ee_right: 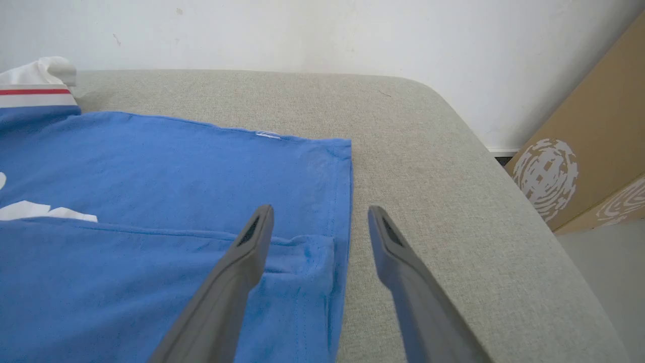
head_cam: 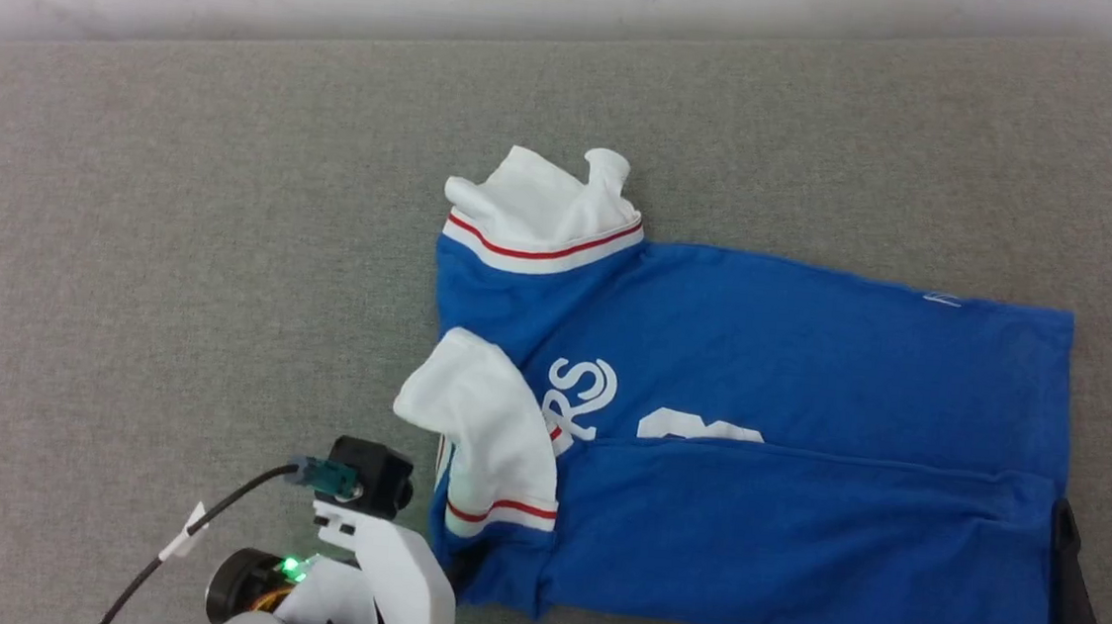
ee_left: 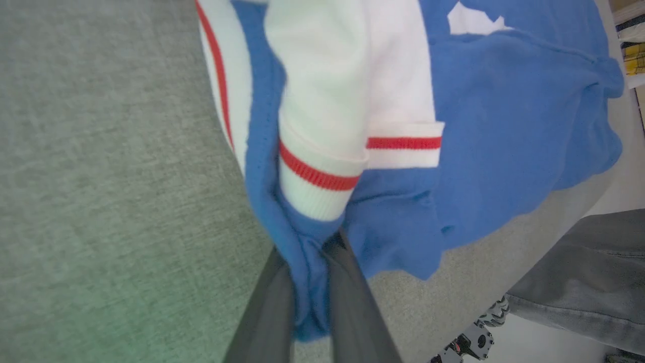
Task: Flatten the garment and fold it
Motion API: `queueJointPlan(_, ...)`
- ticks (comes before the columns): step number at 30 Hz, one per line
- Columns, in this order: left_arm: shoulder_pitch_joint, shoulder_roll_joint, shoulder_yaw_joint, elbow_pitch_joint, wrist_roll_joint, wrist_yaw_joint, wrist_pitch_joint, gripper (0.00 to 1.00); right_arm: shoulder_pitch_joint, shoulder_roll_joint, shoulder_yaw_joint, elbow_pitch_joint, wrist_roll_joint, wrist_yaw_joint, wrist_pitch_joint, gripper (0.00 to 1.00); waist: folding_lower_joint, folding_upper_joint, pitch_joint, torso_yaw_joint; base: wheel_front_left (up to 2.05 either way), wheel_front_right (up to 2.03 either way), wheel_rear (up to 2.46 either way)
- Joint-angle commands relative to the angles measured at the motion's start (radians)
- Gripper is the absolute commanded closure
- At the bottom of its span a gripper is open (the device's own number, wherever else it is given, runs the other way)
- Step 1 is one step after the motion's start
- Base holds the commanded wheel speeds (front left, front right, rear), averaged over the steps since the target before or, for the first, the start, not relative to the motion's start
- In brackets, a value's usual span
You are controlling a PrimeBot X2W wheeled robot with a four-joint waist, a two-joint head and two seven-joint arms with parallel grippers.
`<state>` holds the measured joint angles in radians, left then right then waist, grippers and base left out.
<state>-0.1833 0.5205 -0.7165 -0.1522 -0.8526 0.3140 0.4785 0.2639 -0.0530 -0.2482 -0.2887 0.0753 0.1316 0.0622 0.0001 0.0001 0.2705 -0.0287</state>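
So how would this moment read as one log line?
garment: partly folded on grey cushion | left gripper: shut on garment's blue edge by sleeve cuff | right gripper: open at hem

White arm shell (head_cam: 401, 578), black boxy wrist camera (head_cam: 369, 476), black cable (head_cam: 250, 484) with white tag (head_cam: 186, 533), green light (head_cam: 291, 566), dark grey fingers (ee_right: 237, 272)

PLACE: plain indoor workroom, more lab than home | SURFACE: padded table (head_cam: 127, 219) covered in grey woven cloth, far right corner rounded | FAR: bare white wall (ee_right: 302, 30), lightly scuffed | RIGHT: printed cardboard boxes (ee_right: 594, 126) against the wall, pale grey floor (ee_right: 625, 272) | BESIDE TABLE: person's leg (ee_left: 579, 272) in grey jeans
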Motion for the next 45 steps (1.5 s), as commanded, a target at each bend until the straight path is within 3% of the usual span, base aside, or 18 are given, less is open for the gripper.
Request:
queueJointPlan(1, 0.009, -0.016, -0.008, 0.021, -0.002, 0.004, -0.012, 1.00, -0.024, 0.003, 0.007, -0.001, -0.008, -0.001, 0.000, 0.00, -0.0001, -0.0001, -0.006, -0.002, 0.00, 0.00, 0.00)
queueJointPlan(6, 0.045, 0.001, 0.036, -0.009, -0.004, 0.029, -0.070, 1.00, -0.034, 0.003, 0.009, -0.030, -0.006, -0.001, 0.047, 0.00, -0.0001, -0.0001, -0.019, -0.005, 0.00, 0.00, 0.00)
queueJointPlan(15, 0.110, 0.015, 0.061, -0.073, -0.008, 0.052, -0.126, 1.00, 0.061, 0.003, -0.020, -0.071, 0.097, -0.001, 0.432, 0.00, -0.0001, -0.0001, -0.001, 0.002, 0.00, 0.00, 0.00)
queueJointPlan(18, 0.107, 0.008, 0.059, -0.077, -0.007, 0.051, -0.131, 1.00, 0.076, 0.003, -0.021, -0.075, 0.114, -0.001, 0.501, 0.00, -0.0001, -0.0001, 0.012, 0.001, 0.00, 0.00, 0.00)
queueJointPlan(32, 0.076, -0.001, 0.062, -0.080, -0.004, 0.049, -0.133, 1.00, 0.042, 0.003, -0.006, 0.034, 0.108, -0.001, 0.504, 0.00, -0.0001, -0.0001, 0.043, 0.006, 0.00, 0.00, 0.00)
queueJointPlan(33, 0.076, -0.002, 0.063, -0.080, -0.005, 0.049, -0.133, 1.00, 0.036, 0.003, -0.005, 0.046, 0.114, -0.001, 0.502, 0.60, -0.0001, -0.0001, 0.044, 0.006, 0.00, 0.00, 0.00)
queueJointPlan(34, 0.076, -0.002, 0.064, -0.079, -0.006, 0.049, -0.134, 1.00, 0.031, 0.003, -0.002, 0.056, 0.115, -0.001, 0.499, 1.00, -0.0001, -0.0001, 0.045, 0.006, 0.00, 0.00, 0.00)
queueJointPlan(45, 0.109, -0.002, 0.106, -0.078, -0.044, 0.054, -0.167, 1.00, 0.018, -0.023, 0.025, 0.048, 0.118, -0.001, 0.477, 1.00, -0.0001, -0.0001, 0.014, 0.011, 0.00, 0.00, 0.00)
